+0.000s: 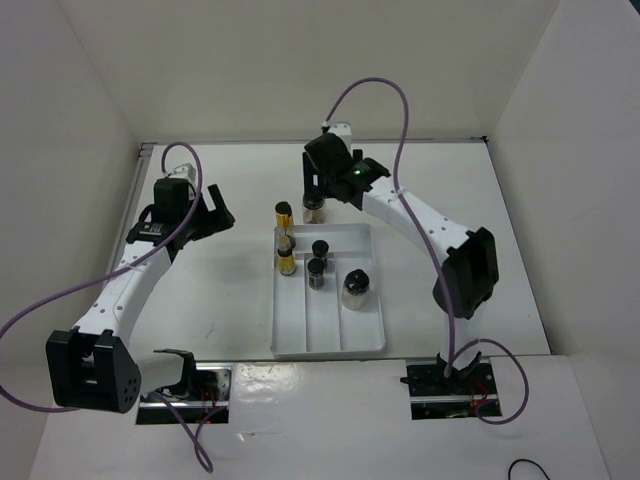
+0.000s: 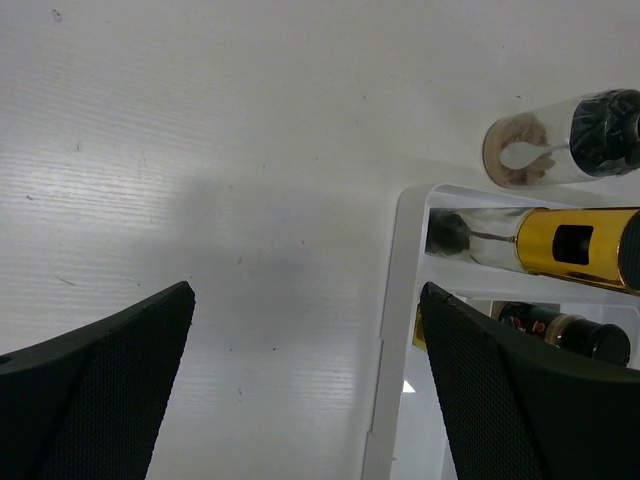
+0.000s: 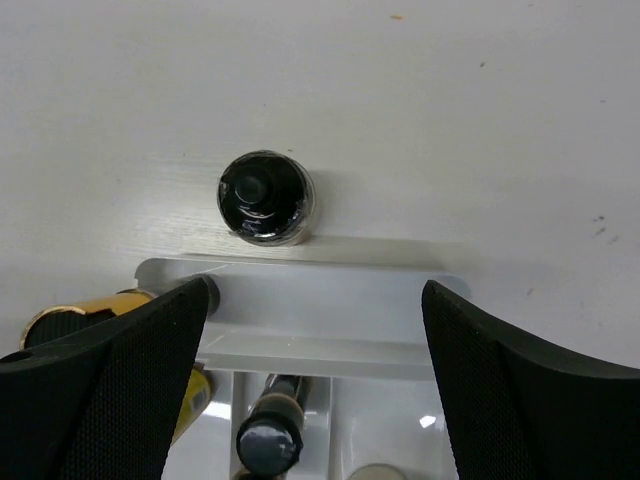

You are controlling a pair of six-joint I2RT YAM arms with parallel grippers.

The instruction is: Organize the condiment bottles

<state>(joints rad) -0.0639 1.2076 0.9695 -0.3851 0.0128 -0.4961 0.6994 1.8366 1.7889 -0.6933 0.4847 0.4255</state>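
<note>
Six black-capped condiment bottles show around the white tray (image 1: pixel 310 345). A brown one (image 1: pixel 313 208) stands on the table just beyond the tray's far rim; its black cap shows in the right wrist view (image 3: pixel 265 197) and its side in the left wrist view (image 2: pixel 545 150). A yellow one (image 1: pixel 284 214) stands at the tray's far left corner, apparently inside. Another yellow one (image 1: pixel 287 257) is in the left section, two dark ones (image 1: pixel 320 250) (image 1: pixel 316 274) in the middle, a pale one (image 1: pixel 356 289) in the right. My right gripper (image 1: pixel 316 188) (image 3: pixel 315 290) hangs open above the far rim, short of the brown bottle. My left gripper (image 1: pixel 216 213) (image 2: pixel 305 290) is open and empty, left of the tray.
The tray's left wall (image 2: pixel 385 340) lies just inside my left gripper's right finger (image 2: pixel 520 400). White walls enclose the table on the left, back and right. A purple cable (image 1: pixel 400 120) loops above the right arm.
</note>
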